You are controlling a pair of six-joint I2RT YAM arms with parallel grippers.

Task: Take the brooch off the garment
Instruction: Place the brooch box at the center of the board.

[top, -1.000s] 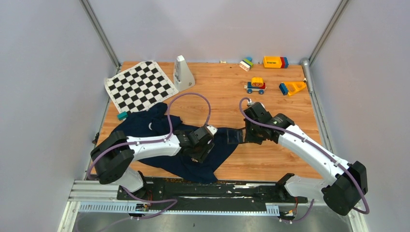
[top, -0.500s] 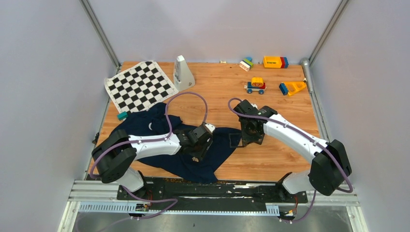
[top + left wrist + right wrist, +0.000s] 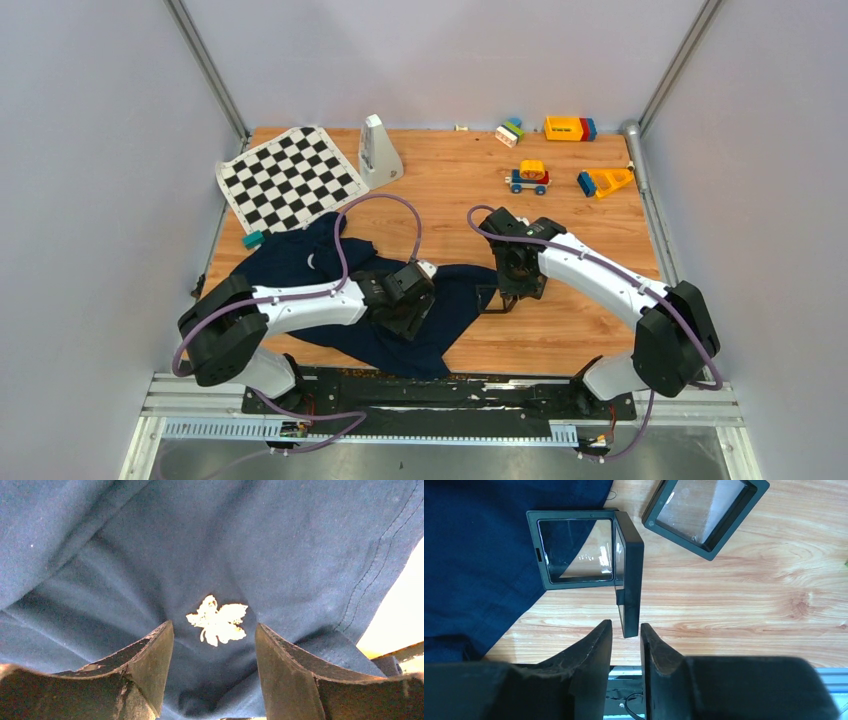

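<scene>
Soft, even overhead light fills the top view. The wooden table (image 3: pixel 590 230) is sharp, and the shadows under the arms are faint. On the left wrist camera the navy garment (image 3: pixel 150 555) darkens in its folds, the pale brooch (image 3: pixel 217 621) is washed out, and the right edge blows out to cream. On the right wrist camera the black frame (image 3: pixel 630 550) shows pale reflections in its clear pane. The left gripper (image 3: pixel 214 630) and right gripper (image 3: pixel 625 626) loom dark and soft-focused.
</scene>
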